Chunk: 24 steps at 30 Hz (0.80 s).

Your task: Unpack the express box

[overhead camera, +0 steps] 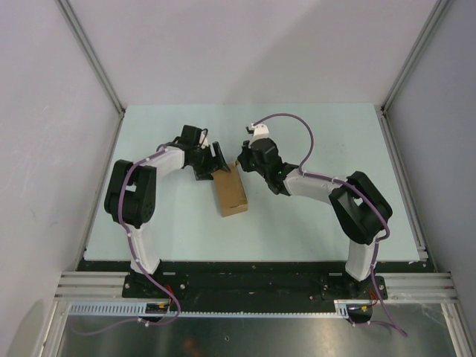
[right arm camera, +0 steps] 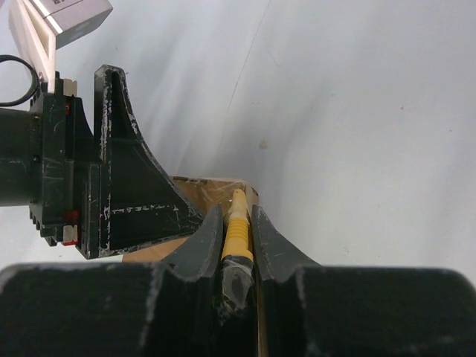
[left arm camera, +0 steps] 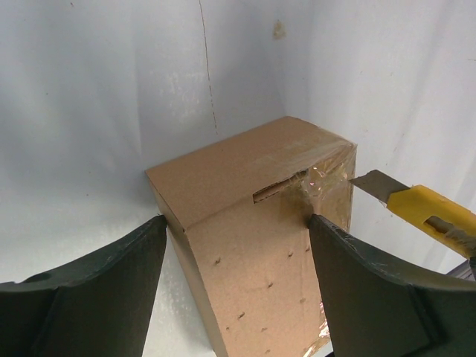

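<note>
The express box (overhead camera: 230, 190) is a plain brown cardboard box lying on the table between the arms. In the left wrist view the express box (left arm camera: 253, 260) has clear tape on its far end and a slit along the lid seam. My left gripper (left arm camera: 238, 223) is open and straddles the box; its right finger (left arm camera: 372, 290) rests on the box's top edge, and its left finger (left arm camera: 97, 290) is beside the box. My right gripper (right arm camera: 238, 214) is shut on the yellow utility knife (right arm camera: 236, 232). The knife blade (left arm camera: 375, 184) is at the taped far corner.
The pale green table (overhead camera: 320, 141) is ringed by white walls with metal posts (overhead camera: 93, 56) at the back corners. Both grippers (overhead camera: 216, 160) (overhead camera: 244, 158) crowd the box's far end. The left arm's finger (right arm camera: 126, 193) shows close beside the knife.
</note>
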Available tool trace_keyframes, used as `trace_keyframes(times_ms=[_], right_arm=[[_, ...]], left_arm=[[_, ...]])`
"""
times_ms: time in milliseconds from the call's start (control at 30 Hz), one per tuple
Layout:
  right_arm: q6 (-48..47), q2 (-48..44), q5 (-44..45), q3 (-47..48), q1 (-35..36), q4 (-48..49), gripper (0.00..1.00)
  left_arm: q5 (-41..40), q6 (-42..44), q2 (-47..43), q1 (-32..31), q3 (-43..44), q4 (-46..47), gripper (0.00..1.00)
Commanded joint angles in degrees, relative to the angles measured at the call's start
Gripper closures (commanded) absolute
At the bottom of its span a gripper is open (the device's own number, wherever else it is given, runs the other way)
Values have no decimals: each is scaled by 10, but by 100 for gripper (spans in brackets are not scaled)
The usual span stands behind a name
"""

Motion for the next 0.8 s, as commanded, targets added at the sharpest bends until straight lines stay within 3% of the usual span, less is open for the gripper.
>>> trace_keyframes(times_ms=[0, 767], right_arm=[[-9, 8, 22, 23, 5, 15, 100], [-38, -10, 53, 23, 16, -4, 100]], left_arm=[[-41, 32, 18, -2, 5, -29, 20], [-56, 38, 18, -1, 10, -37, 20]])
